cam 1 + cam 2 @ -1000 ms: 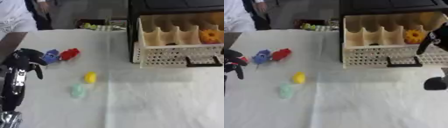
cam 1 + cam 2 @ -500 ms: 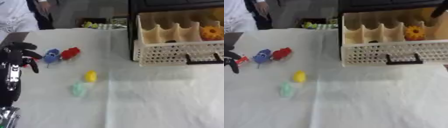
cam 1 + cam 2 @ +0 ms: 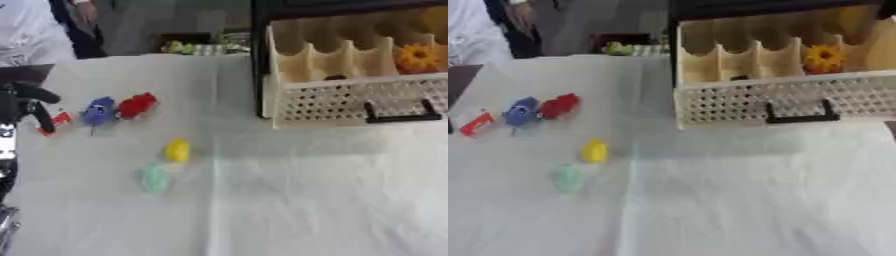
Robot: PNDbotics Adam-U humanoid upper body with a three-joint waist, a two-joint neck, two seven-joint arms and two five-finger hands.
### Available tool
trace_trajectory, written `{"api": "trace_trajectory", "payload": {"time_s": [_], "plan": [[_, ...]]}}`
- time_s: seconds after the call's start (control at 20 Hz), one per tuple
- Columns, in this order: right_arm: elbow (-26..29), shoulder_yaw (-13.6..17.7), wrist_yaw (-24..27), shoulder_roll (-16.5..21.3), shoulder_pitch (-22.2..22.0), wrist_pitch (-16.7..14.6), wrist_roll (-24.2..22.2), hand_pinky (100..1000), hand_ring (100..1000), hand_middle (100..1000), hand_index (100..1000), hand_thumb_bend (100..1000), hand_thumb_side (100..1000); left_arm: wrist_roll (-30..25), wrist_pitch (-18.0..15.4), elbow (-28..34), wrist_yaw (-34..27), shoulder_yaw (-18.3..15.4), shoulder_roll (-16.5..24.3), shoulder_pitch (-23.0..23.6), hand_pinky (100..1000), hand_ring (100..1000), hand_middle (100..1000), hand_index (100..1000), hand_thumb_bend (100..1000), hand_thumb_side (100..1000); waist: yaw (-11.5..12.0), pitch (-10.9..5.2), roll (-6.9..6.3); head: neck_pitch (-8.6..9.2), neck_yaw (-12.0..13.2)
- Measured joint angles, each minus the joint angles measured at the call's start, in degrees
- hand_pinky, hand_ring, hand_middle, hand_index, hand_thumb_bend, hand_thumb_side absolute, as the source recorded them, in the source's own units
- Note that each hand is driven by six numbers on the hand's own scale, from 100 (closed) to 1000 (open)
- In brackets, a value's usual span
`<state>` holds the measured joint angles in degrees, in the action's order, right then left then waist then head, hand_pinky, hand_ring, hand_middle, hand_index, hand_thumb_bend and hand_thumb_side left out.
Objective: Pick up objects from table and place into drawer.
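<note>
Fingers of the left hand [image 3: 24,102] curl downward, apparently empty, well above the table on the side of the small red piece [image 3: 59,120]; arm has risen slightly

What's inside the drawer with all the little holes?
An orange flower-shaped toy sits in one compartment of the drawer. Something dark peeks above the front wall in another slot. The front wall hides the compartment floors, so anything lower stays unseen.

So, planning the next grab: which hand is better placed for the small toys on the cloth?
Left, probably. The left hand hangs well above the table, on the side of the small red piece and blue toy; the right hand shows in neither view.
</note>
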<state>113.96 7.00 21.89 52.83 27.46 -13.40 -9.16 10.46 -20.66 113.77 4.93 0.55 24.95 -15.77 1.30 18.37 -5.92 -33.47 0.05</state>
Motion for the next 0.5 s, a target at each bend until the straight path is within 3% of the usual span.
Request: {"api": "trace_trajectory", "payload": {"time_s": [0.5], "plan": [[0.0, -0.8, 6.99, 0.55, 0.21, -2.3, 7.38, 534, 507, 269, 704, 366, 999, -5.19, -3.63, 0.0, 7.0, 2.82, 11.43, 1.04, 361, 649, 749, 912, 100, 545, -0.31, -0.56, -0.7, -0.51, 0.77]]}}
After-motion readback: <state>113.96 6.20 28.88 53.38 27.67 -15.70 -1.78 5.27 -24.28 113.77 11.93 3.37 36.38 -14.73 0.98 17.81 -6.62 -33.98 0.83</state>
